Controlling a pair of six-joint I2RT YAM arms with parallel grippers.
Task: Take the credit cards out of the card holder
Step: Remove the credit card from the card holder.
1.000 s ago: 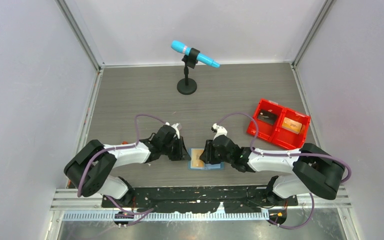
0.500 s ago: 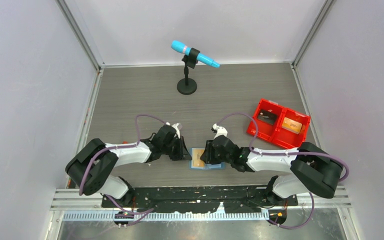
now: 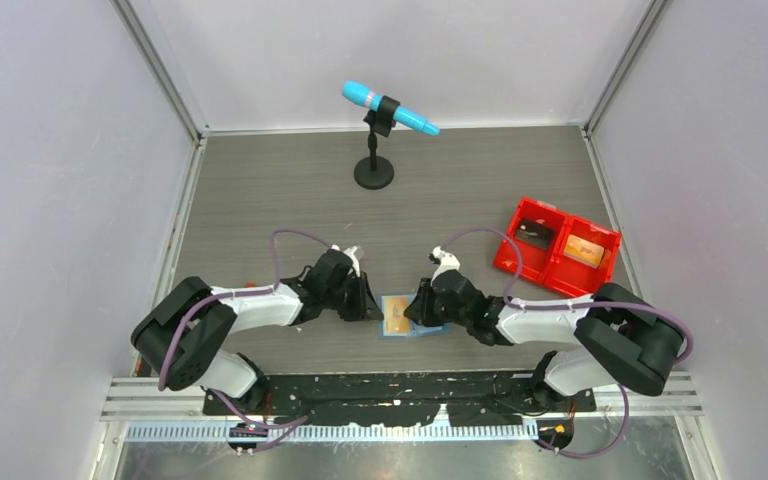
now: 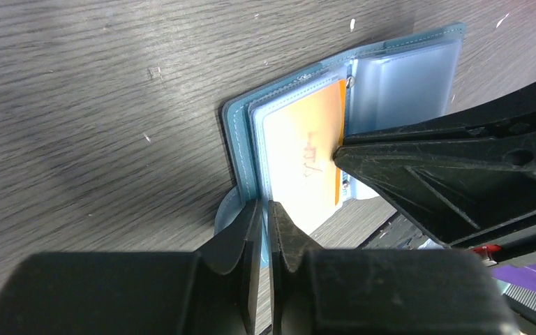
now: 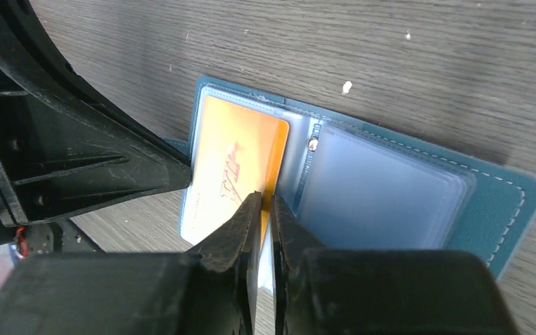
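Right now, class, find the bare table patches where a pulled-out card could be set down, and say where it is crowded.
Bare table lies left of the microphone stand, and between that stand and the red bin. Crowded: near centre, where the left hand and right hand meet over the card holder and its orange card.
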